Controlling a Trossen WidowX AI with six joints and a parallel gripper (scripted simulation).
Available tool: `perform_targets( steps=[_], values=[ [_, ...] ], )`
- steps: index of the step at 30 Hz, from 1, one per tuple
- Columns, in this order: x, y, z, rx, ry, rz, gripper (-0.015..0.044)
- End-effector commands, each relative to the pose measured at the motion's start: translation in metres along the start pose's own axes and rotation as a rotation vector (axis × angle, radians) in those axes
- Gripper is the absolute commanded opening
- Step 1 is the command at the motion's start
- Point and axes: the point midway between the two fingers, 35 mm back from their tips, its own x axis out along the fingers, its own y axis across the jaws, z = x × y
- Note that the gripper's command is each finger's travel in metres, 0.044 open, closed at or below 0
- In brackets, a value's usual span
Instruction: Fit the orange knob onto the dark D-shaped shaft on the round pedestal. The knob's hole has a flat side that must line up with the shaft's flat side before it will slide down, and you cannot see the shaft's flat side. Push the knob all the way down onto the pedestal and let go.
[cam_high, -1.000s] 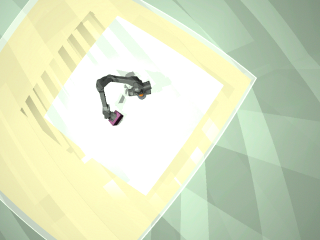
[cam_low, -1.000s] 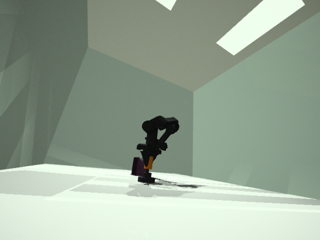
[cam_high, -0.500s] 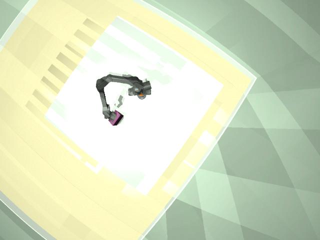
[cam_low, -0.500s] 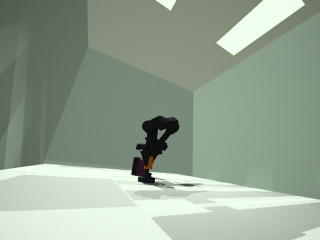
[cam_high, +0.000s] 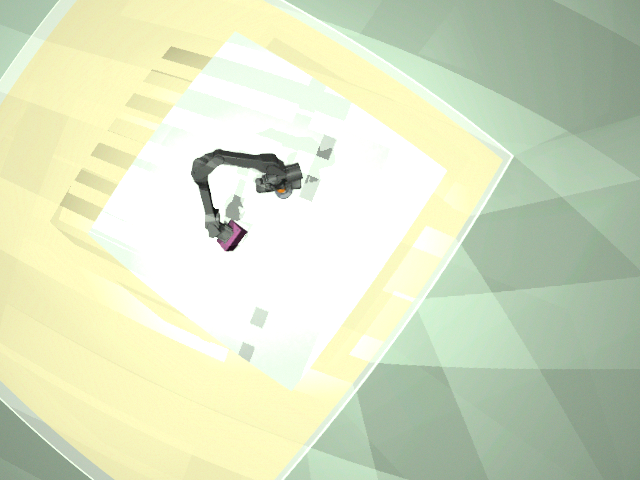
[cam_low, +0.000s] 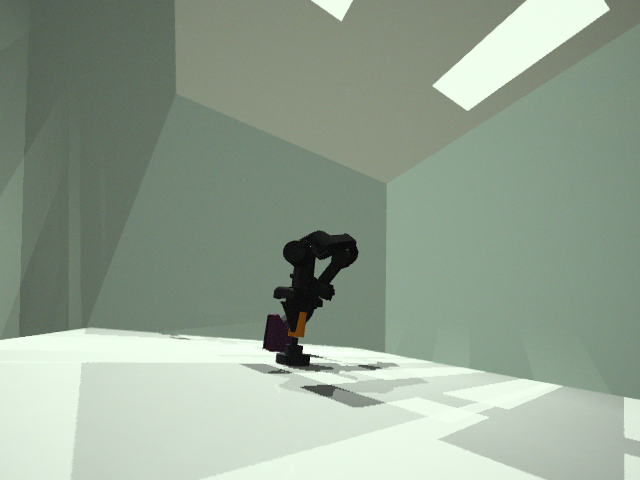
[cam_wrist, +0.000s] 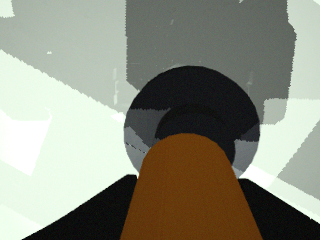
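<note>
Knob (cam_high: 281, 191) (cam_low: 300, 325) (cam_wrist: 189, 190) clamped between fingers of claw (cam_low: 297, 322) (cam_wrist: 186, 186), above pedestal (cam_high: 283, 195) (cam_low: 292, 359) (cam_wrist: 192, 85).

Arm (cam_high: 240, 159) (cam_low: 323, 242): charcoal grey from above, nearly black from the side; no cables, screws or lettering discernible at this size.
Links: long, slim and straight-edged, with angular, faceted outlines.
Elbow (cam_high: 200, 169) (cam_low: 347, 255): rounded, bulkier than the links.
Housing near the wrist (cam_high: 293, 175) (cam_low: 294, 251): stubby and cylindrical, same dark tone.
Fingers (cam_low: 291, 314): plain black, wedge-like, with slanting straight edges; surface detail lost in shadow.
</note>
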Motion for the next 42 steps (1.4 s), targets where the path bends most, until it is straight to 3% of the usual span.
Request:
perform_targets(
  steps=[1,42],
  values=[
    [-0.0029,-0.0003,-0.0008,-0.032,0.001,-0.005,0.0],
    [0.0013,-0.0018,-0.0002,-0.033,0.001,-0.005,0.0]
  ],
)
